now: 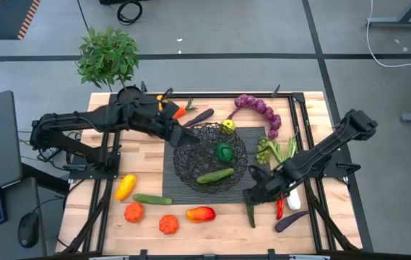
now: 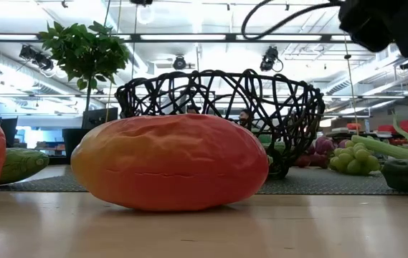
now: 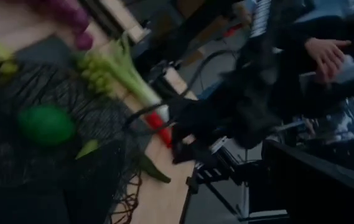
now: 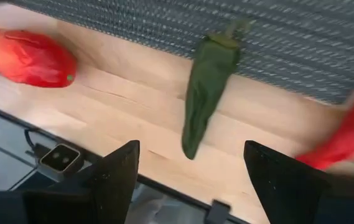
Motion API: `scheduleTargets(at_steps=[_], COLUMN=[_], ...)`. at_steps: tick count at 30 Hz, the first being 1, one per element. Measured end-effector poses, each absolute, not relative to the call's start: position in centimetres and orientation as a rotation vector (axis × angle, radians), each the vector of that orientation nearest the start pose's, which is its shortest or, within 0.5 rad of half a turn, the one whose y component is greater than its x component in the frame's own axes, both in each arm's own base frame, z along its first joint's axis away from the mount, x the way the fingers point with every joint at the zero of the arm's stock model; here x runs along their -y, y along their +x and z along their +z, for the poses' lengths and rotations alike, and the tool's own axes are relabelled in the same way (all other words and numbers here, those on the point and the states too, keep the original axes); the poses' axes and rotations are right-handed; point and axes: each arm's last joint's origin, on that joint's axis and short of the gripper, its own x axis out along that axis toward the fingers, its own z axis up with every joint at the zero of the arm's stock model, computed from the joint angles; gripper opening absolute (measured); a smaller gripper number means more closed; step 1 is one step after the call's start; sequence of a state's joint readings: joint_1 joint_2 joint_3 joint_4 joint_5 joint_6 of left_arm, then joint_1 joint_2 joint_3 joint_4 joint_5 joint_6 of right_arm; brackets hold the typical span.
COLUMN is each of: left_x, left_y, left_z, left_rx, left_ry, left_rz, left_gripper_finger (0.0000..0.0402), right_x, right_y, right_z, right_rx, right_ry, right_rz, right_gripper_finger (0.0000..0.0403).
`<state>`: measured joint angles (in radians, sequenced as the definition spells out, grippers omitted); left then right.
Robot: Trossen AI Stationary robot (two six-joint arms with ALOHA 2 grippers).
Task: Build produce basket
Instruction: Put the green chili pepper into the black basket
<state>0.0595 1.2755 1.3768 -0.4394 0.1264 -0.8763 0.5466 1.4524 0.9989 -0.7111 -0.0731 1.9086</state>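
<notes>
High view shows the round black wire-mesh basket (image 1: 211, 163) mid-table on a grey mat, holding a cucumber and green pepper, left gripper (image 1: 191, 135) at its rim, jaws unreadable; right wrist view shows the right gripper (image 4: 192, 180) spread above a smooth green chili (image 4: 205, 84).

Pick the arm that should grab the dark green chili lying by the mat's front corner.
Right. The right gripper hangs open directly over the green chili, fingers either side. The left gripper is at the basket rim, across the table.
</notes>
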Motion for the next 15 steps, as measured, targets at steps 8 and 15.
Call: scheduleTargets(at_steps=[8, 15], left_x=[-1.1, -1.1], left_y=[24.8, 24.0], left_z=[44.9, 44.4], left_rx=[-0.395, -0.478], left_ry=[-0.756, -0.722], left_rz=[0.086, 0.139], left_gripper_finger=[0.0382, 0.0382], right_x=[-15.9, -16.4], right_y=[24.7, 25.6], right_z=[18.8, 16.3], right_rx=[-1.247, -1.259], right_ry=[1.334, 1.293], right_rz=[-0.788, -0.839], right_gripper_finger=[0.0295, 0.0295])
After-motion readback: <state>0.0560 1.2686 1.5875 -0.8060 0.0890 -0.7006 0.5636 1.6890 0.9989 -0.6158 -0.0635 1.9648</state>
